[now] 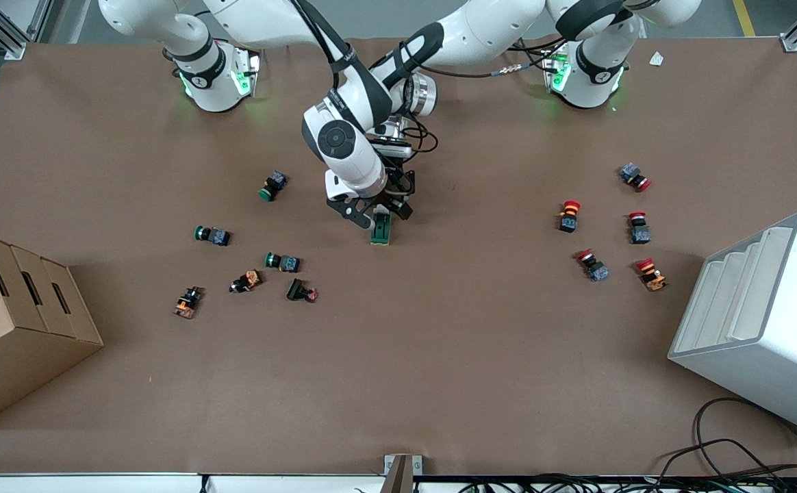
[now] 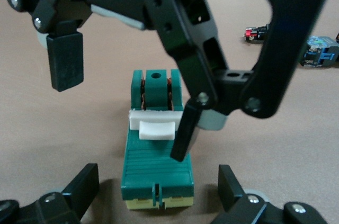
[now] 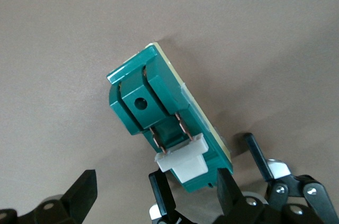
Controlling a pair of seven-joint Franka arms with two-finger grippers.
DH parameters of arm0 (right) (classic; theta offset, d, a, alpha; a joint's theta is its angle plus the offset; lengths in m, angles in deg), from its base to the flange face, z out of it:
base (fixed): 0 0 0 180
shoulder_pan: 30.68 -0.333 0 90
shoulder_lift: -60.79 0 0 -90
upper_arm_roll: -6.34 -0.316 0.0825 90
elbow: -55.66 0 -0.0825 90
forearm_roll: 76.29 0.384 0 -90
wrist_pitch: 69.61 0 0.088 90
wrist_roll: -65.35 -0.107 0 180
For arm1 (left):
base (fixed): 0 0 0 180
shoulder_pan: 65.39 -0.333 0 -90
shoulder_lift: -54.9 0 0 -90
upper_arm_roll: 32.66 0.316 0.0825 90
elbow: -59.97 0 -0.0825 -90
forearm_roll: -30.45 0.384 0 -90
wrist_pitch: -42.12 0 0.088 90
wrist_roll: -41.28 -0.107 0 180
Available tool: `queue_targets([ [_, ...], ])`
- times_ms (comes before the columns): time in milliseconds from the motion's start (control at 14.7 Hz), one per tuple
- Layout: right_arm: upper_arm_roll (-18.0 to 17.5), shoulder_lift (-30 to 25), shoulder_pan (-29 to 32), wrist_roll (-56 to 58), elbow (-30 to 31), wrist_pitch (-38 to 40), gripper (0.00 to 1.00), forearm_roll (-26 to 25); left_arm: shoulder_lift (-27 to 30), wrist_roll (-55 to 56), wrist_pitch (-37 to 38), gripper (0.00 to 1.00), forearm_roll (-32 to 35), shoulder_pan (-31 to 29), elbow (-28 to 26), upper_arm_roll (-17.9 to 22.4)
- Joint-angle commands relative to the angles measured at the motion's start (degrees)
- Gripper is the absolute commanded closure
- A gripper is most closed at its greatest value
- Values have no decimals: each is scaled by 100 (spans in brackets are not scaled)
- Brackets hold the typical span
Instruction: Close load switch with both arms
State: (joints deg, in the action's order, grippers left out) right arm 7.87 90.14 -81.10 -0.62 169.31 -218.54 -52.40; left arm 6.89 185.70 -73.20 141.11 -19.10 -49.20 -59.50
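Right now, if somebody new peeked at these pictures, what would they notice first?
Probably the two white arms meeting over the middle of the table, both grippers crowded around one small green load switch with its white lever. The left gripper has its jaws spread on either side of the switch, and the right gripper hangs open over the lever. Next come the little buttons: green-capped ones toward the right arm's end, red-capped ones toward the left arm's end.
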Motion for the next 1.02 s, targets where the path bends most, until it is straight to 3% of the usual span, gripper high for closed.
queue_targets([
  [0,66,44,-126,-40,8,-144,0,177,-131,95,89,1,122,55,89,12],
  [951,93,88,154,22,-334,-93,0,317,-122,95,89,1,122,47,98,12],
])
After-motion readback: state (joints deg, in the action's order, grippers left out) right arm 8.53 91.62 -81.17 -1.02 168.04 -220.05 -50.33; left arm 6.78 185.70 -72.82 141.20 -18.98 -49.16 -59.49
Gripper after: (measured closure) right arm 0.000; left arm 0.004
